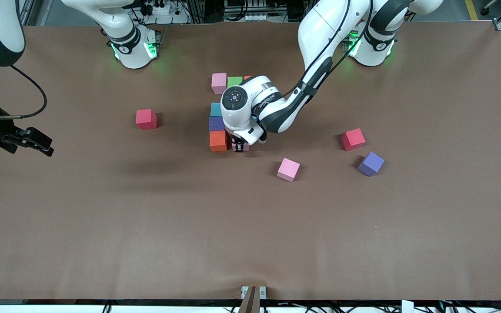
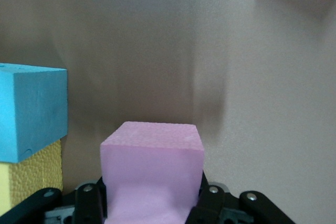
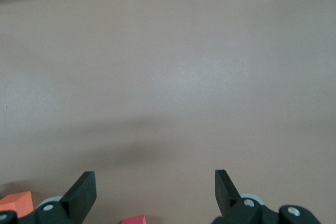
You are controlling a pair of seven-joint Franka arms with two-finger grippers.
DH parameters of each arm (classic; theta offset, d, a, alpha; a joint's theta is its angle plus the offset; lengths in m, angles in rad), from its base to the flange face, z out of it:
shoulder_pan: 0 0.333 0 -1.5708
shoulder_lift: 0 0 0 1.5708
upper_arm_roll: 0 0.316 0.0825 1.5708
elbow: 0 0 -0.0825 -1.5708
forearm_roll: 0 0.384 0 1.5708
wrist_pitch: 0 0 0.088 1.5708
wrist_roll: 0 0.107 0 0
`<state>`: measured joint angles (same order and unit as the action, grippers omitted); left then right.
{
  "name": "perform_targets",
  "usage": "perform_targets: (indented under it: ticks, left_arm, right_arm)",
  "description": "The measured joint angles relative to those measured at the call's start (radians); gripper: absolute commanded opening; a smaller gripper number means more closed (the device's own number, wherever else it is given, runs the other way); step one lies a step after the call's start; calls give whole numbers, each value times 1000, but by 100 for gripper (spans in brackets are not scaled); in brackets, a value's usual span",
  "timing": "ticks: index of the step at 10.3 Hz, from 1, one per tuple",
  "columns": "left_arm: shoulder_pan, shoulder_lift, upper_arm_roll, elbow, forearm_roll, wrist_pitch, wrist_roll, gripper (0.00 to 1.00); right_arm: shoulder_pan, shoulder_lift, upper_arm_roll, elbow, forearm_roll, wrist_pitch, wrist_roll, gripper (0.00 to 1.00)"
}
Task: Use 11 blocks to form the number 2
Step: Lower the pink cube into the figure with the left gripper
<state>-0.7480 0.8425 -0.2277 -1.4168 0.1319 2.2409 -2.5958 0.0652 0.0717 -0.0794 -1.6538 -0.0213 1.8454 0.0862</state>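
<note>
The front view looks down from high across the brown table (image 1: 102, 226), facing both arm bases along the frame's upper edge. The left wrist view sits very close above a matte pink foam cube (image 2: 152, 156) filling its lower centre; that cube (image 1: 240, 147) shows at the front view's centre. The right wrist view looks across bare tabletop (image 3: 173, 77) from higher up.

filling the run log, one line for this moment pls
left gripper: shut on matte pink cube, beside orange cube | right gripper: open, waiting | digit 2: unfinished
</note>
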Motion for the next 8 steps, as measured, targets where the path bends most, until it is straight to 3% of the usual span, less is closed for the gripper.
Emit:
perform_targets:
  ticks: [8]
  left_arm:
    - [-14, 5, 2, 2, 13, 53, 0, 0]
  right_arm:
    - [0, 3, 0, 1, 0, 0, 0, 100]
